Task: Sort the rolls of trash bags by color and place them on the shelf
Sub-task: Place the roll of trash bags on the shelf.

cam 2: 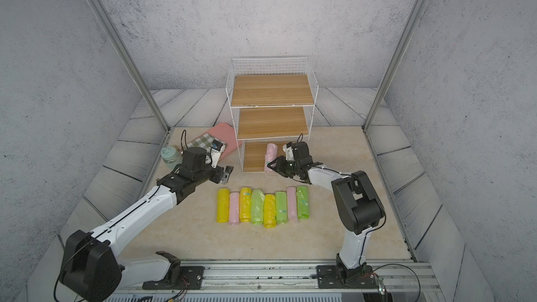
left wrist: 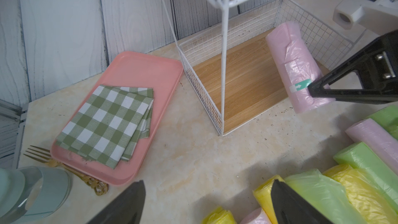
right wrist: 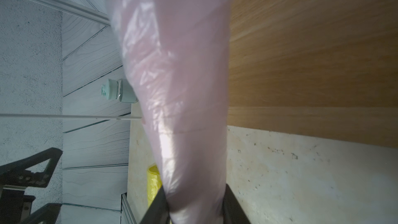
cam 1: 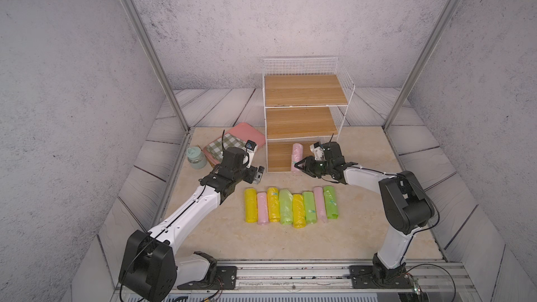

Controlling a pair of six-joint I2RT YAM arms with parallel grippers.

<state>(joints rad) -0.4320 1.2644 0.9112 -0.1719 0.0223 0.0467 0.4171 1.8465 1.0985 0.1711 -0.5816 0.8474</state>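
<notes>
Pinching the soft pale-pink plastic roll endwise, the right gripper may snag it on the white wire shelf; left gripper wide.

Pink roll blurry, ends off-frame

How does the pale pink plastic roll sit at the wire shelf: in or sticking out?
Sticking out: pale pink plastic roll, far end over the bottom wooden board, near end past its front edge.

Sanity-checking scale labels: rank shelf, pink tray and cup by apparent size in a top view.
1. Shelf, clearly largest.
2. Tray, partly under the cloth.
3. Cup, smallest.
</notes>
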